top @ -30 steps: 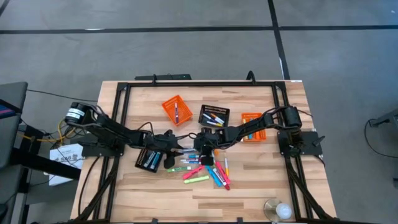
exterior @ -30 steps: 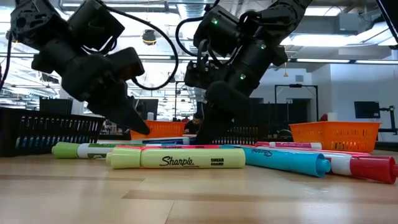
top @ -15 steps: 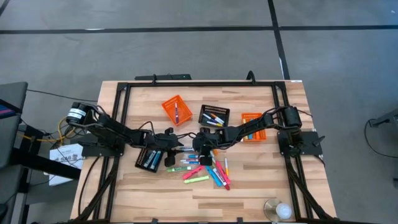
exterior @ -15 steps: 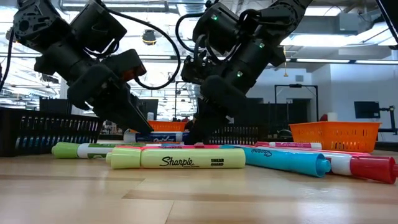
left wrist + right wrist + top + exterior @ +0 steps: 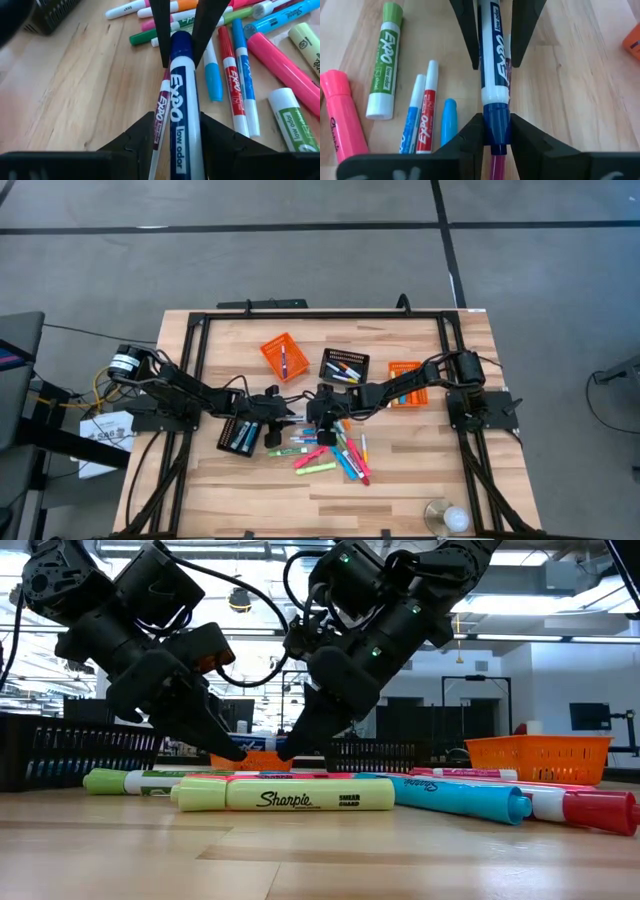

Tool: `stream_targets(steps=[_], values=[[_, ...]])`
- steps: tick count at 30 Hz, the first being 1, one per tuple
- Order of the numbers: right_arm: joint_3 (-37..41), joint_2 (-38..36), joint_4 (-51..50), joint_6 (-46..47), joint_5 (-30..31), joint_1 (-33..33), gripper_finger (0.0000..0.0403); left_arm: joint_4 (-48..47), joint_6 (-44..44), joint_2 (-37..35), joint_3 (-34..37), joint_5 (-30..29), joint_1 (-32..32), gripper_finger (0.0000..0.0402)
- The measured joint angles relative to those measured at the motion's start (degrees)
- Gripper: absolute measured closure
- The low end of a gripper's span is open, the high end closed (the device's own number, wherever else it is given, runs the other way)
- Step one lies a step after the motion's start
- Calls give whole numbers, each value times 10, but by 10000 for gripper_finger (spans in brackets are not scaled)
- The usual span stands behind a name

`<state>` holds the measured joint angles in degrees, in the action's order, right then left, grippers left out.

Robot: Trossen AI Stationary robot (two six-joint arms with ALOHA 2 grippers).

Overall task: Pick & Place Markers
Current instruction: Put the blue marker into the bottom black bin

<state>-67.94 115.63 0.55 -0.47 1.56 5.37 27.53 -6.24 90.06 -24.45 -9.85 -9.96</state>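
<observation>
**Observer:** What have you got hold of there?

**Robot:** A blue-capped Expo marker (image 5: 181, 105), held above the middle of the table (image 5: 400, 470) at the left edge of the scattered markers (image 5: 335, 452). My left gripper (image 5: 175, 142) has its fingers on either side of the white barrel, not closed on it. My right gripper (image 5: 496, 131) meets it head-on from the other side and is clenched on the blue cap end.

**Observer:** Both pincers at one pen?

**Robot:** Yes. It looks to me like a hand-over. A thinner dark-red marker (image 5: 161, 107) lies below it on the wood.

**Observer:** How far along is the job?

**Robot:** Early to middle, I judge. A few markers sit in the black basket (image 5: 344, 366) at the far side and in the black basket at my left (image 5: 239, 436), and one shows in the far orange basket (image 5: 284, 356) and several in the orange one at my right. Many are loose on the wood.

**Observer:** And next?

**Robot:** One pincer must draw back so the other can carry the pen. I should lift straight up, so the thin red marker below is not dragged along.
</observation>
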Motion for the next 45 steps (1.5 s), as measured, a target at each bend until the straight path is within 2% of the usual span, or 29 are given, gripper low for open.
stream_targets(steps=[4,10,17,21,28,32,35,39,45], values=[[0,0,0,0,0,-1,331,0,0,0,0,0,0,282],[0,0,-1,0,19,-6,319,0,-3,0,0,0,0,337],[0,0,-1,10,29,-6,256,-22,-50,-20,0,0,-2,331],[0,0,-4,11,30,-5,218,-117,-94,-96,0,1,-3,325],[0,0,-14,10,29,2,180,-410,-234,-310,0,2,-20,332],[0,0,-20,10,29,3,180,-538,-321,-416,0,5,-52,324],[0,0,-22,10,29,2,189,-603,-376,-459,0,5,-80,330],[0,0,-31,16,28,3,209,-613,-414,-460,19,5,-105,330],[0,0,-36,24,27,3,239,-611,-452,-407,48,16,-115,310]])
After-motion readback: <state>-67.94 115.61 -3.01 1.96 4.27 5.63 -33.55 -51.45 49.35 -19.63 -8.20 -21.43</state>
